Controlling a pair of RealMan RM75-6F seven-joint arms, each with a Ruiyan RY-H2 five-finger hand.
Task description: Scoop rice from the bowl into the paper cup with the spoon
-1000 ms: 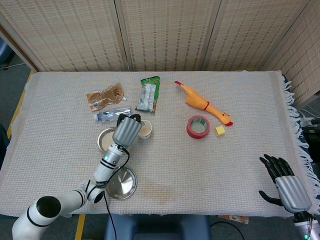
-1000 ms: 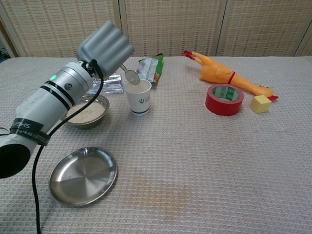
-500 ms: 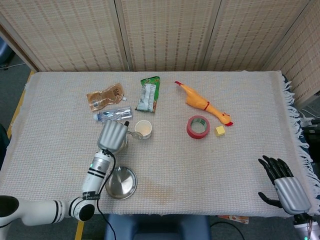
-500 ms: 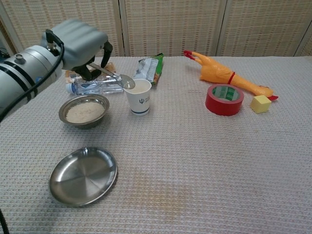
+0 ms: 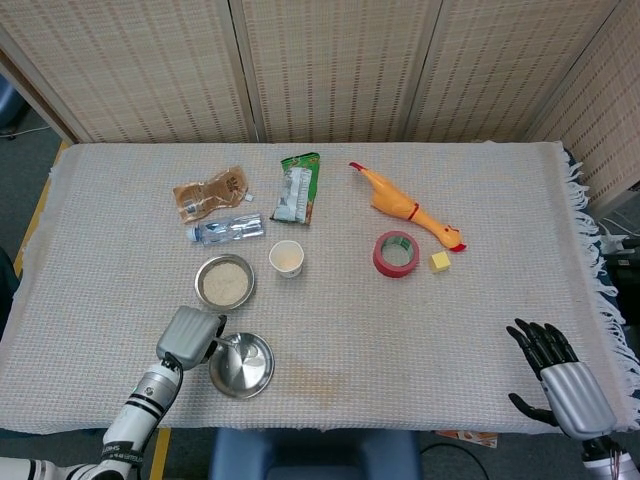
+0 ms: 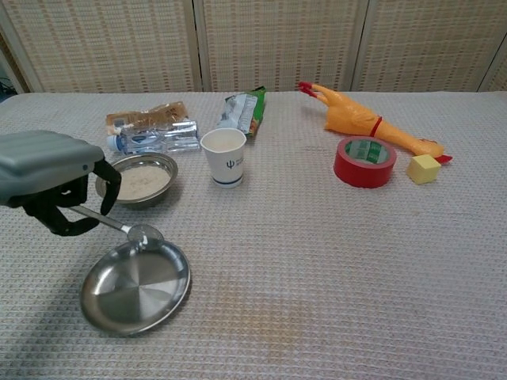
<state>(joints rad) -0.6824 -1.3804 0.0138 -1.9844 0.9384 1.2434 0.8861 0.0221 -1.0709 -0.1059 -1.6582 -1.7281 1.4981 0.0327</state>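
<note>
Low at seven o'clock, the left hand (image 6: 47, 178) grips the spoon (image 6: 127, 229), its head seemingly over the steel plate (image 6: 135, 286) rim. At five o'clock the right hand (image 5: 558, 375) rests with fingers spread, holding nothing. Bowl (image 6: 141, 180) and paper cup (image 6: 224, 157) stand beside each other centre-left.
</note>
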